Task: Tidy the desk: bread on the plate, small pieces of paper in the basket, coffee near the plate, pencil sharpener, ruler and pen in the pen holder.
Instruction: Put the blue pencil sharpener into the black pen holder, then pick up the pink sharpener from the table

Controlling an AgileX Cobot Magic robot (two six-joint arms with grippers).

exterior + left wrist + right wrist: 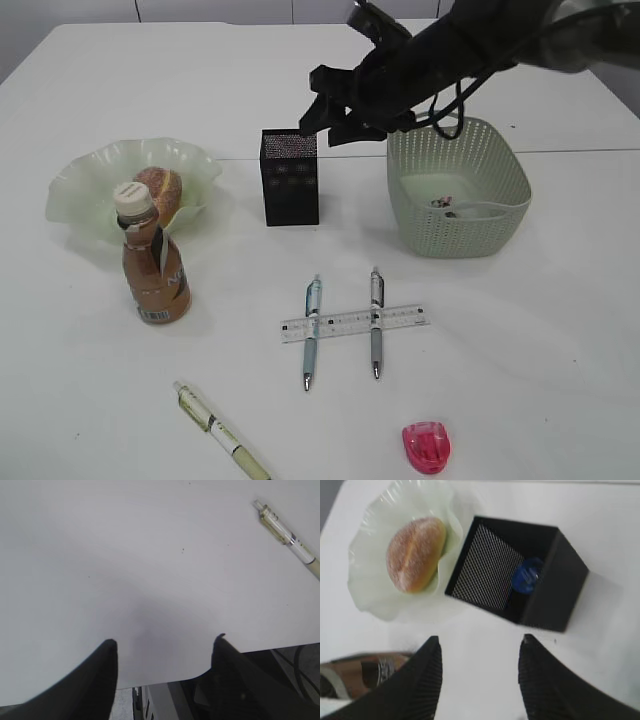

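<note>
While the white surface point(520, 330) lies matte and smooth, a ruffled pale-green plate point(85, 180) holds the round bread point(160, 190), beside a black mesh pen holder point(290, 178) containing something blue. Both end effectors, right point(479, 647) and left point(165, 645), gape empty. A clear ruler point(355, 323) crosses two pens.

Setting: lab-style robot test bench, staged as an office desk
Surface: plain white table point(120, 90), a seam across it
Background: pale wall panels at far edge
Props: mesh pen holder point(290, 178), ruler point(355, 323), pens, woven basket point(458, 186)
Under table edge: cables, equipment frame, seen from left wrist
</note>
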